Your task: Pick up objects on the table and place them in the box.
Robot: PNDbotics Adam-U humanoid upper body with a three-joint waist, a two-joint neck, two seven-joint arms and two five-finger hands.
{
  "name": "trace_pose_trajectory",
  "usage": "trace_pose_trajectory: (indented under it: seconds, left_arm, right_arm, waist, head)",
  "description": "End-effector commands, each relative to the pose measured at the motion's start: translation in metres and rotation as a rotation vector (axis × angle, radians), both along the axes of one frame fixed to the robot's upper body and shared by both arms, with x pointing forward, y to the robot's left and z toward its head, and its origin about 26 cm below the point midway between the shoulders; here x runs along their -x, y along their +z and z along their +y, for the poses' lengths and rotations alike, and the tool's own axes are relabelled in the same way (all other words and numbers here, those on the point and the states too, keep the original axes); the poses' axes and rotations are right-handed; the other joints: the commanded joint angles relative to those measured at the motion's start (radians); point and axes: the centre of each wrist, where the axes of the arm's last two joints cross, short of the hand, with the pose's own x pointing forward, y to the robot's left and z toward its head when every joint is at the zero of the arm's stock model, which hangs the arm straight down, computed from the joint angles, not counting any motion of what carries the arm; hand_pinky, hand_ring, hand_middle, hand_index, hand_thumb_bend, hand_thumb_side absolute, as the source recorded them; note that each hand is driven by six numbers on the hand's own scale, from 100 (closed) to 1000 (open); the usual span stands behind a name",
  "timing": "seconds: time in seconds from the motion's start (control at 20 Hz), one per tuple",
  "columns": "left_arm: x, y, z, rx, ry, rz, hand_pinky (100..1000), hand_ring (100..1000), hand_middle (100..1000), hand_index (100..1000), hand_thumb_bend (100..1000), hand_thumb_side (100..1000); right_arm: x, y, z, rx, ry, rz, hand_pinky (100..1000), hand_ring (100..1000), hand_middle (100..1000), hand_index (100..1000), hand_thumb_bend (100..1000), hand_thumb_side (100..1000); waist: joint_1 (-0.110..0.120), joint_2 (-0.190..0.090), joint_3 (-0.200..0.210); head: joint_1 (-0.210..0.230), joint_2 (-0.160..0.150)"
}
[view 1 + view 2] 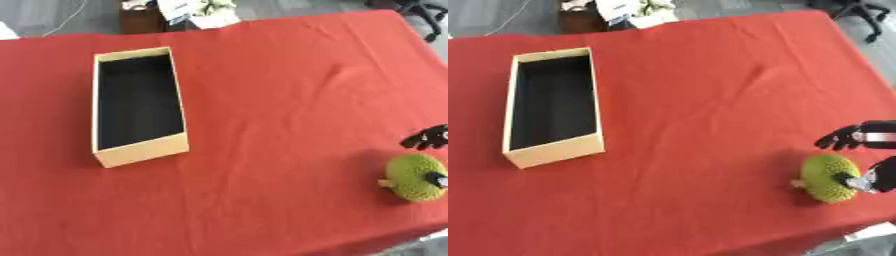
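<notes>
No readable writing. Right hand (pixel 866 150) enters from right edge, fingers spread around green fruit (pixel 828 178), thumb tip on it. Fruit at tabletop (pixel 280 100) near-right corner. Box (pixel 137 105) well apart, left.

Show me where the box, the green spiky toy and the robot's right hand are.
box (pixel 140 151): left eye view, near outer wall.
green spiky toy (pixel 824 177): right eye view, its rounded body.
right hand (pixel 843 137): right eye view, on its dark fingers.
</notes>
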Motion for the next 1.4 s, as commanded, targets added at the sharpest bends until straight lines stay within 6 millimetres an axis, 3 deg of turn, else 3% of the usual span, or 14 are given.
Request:
trace_pose_trajectory:
  seconds: [0.05,0.6,0.95,1.4]
  left_arm:
    - [0.0001,0.0089,0.001,-0.023,-0.007,-0.023,556,647,732,642,123,683]
    - [-0.0001,0.0086,0.0007,-0.014,-0.008,-0.022,556,647,733,642,125,682]
    - [-0.0001,0.0081,0.0003,-0.011,-0.009,-0.021,555,647,733,641,125,683]
    - [0.0001,0.0073,0.0001,-0.008,-0.008,-0.018,555,647,734,641,125,683]
  right_arm:
    - [0.0,0.0111,-0.0057,0.037,-0.023,-0.019,914,926,924,1000,158,366]
    - [-0.0009,0.0101,-0.0064,0.04,-0.018,-0.014,908,912,868,987,139,370]
    - [-0.0017,0.0075,-0.0077,0.042,-0.021,-0.003,875,857,782,949,109,360]
    - [-0.0024,0.0064,-0.0082,0.04,-0.022,0.004,867,848,765,941,100,358]
  waist:
    - [-0.001,-0.016,0.002]
    - [-0.003,-0.02,0.008]
    - [-0.004,-0.018,0.008]
    - [-0.004,-0.017,0.008]
  head:
    - [-0.013,-0.017]
    - [-0.049,-0.009]
    - [-0.045,-0.006]
    - [-0.044,-0.005]
